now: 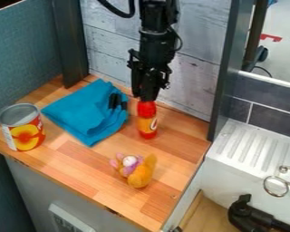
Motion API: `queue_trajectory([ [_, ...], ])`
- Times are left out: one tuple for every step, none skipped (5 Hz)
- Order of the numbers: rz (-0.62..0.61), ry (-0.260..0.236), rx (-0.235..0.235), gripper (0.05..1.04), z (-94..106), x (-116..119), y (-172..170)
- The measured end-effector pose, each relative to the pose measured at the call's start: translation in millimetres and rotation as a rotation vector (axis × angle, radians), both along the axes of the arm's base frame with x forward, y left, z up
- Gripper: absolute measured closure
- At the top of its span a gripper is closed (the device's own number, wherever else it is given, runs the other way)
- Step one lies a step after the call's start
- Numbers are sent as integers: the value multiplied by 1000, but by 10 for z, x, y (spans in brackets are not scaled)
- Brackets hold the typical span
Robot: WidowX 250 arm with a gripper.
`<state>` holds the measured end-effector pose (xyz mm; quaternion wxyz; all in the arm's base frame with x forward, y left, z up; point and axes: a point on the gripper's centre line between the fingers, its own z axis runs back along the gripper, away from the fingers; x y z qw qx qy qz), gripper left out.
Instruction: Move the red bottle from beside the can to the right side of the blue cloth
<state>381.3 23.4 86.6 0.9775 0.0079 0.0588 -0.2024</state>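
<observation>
Directly over the red bottle point(147, 123), the black gripper point(146, 96) points down from the arm point(153, 27), which enters from the top edge of the view. Its lower end meets the top of the bottle as seen here, but I cannot tell how far open it is or whether it has hold of the bottle. The bottle is upright over the back part of the wooden counter point(81, 158), with a yellow and orange label on its side. Just to the left of the bottle, a folded blue cloth point(87, 113) lies spread on the counter, with two small dark patches on its right part. Well to the left of the bottle, beyond the cloth, a can point(23, 130) stands upright near the counter's front edge, with a silvery top and a picture of orange fruit. In front of the bottle, a plush toy point(137, 171) with an orange body and a pink and white part sits on the counter. Behind the bottle rises a wall of pale grey planks point(193, 59), and to its right, past a dark post point(225, 68), is a white sink point(232, 158) with a ridged ledge and metal rings point(276, 186).
</observation>
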Motion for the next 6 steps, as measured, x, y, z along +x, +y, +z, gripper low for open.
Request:
queue_trajectory([
  [9, -11, 1, 679, -36, -8, -1],
  [41, 11, 30, 362, -79, -52, 38],
  [63, -54, 69, 101, 108, -22, 24],
  [63, -191, 116, 77, 584, -67, -79],
  [138, -204, 134, 83, 760, -352, -72],
  [207, -129, 114, 83, 765, -814, -98],
])
